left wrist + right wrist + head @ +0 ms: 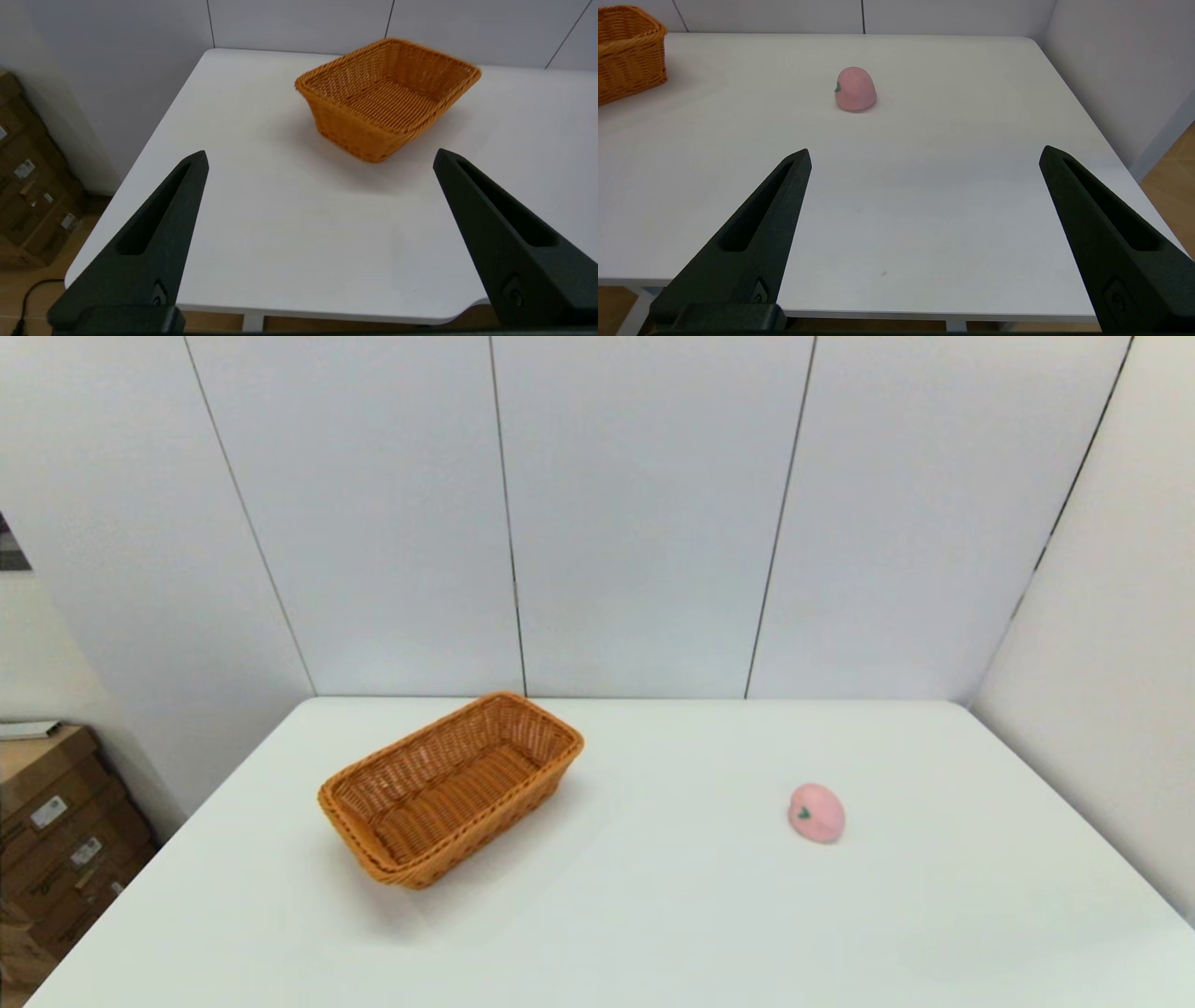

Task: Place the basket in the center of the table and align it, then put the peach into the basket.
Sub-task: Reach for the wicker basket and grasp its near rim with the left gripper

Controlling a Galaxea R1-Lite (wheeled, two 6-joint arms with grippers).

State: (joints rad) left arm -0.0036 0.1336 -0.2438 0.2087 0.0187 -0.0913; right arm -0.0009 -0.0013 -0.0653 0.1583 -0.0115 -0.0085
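The orange-brown wicker basket (453, 789) sits empty on the white table (653, 915), left of the middle and turned at an angle to the table's edges. It also shows in the left wrist view, basket (387, 95), and partly in the right wrist view, basket (626, 51). The pink peach (816, 813) lies on its side on the right half of the table, peach (855, 89), well apart from the basket. My left gripper (320, 161) hangs open near the front left edge, short of the basket. My right gripper (924, 158) is open near the front right edge, short of the peach. Neither arm shows in the head view.
Grey wall panels stand behind the table and along its right side (1102, 644). Stacked cardboard boxes (56, 831) sit on the floor off the table's left edge. Bare tabletop lies between the basket and the peach.
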